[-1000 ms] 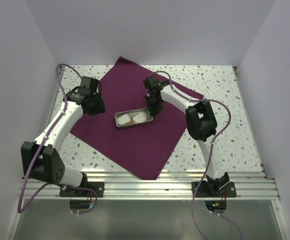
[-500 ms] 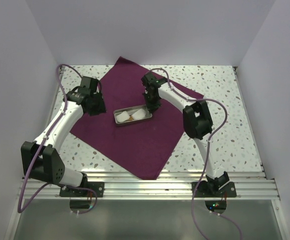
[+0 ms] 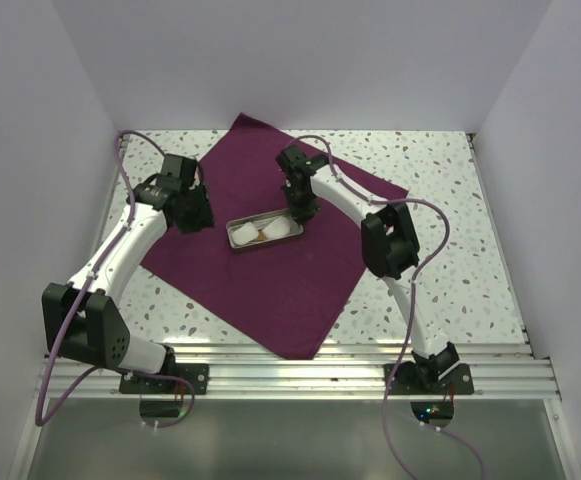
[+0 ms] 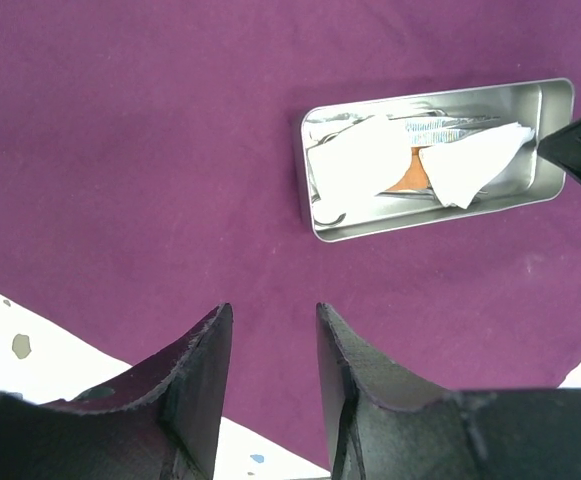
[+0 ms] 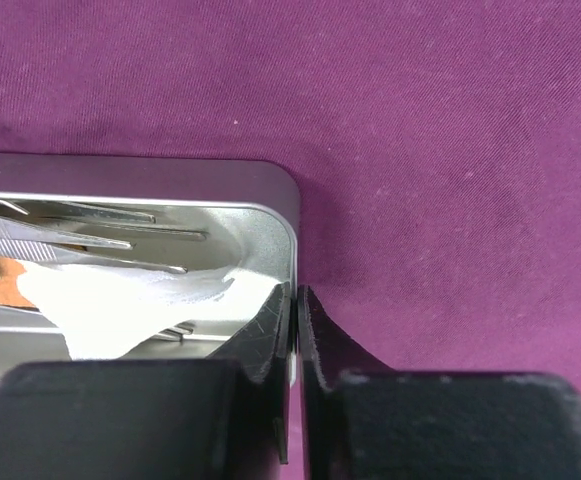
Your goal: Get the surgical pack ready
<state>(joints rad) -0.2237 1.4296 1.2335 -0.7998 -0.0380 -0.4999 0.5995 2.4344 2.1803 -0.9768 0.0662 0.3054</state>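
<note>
A shallow rectangular metal tray (image 4: 430, 215) with rounded corners sits near the middle of the surgical pack (image 3: 270, 290). It holds two crumpled pieces of white gauze (image 4: 355, 160), a small orange piece (image 4: 407, 178) showing between them, and slim steel instruments (image 5: 70, 235) lying lengthwise along one side. What the orange piece is cannot be told. The tray's walls are brushed and shiny, and the gauze looks thin and soft. The pack is a matte, deep purple-maroon cloth with a fine weave. It is spread flat as a diamond, with one corner pointing at the back wall and one at the arms. The right gripper (image 5: 295, 292) pinches the tray's end wall, its dark fingers nearly together with the thin rim between them. The left gripper (image 4: 270, 312) hangs over the cloth's left edge, apart from the tray, its jaws partly spread around nothing. The cloth lies on a white table (image 3: 450, 250) speckled with grey, enclosed by plain pale walls (image 3: 320, 60), with a ribbed aluminium rail (image 3: 290, 370) along the near edge.
</note>
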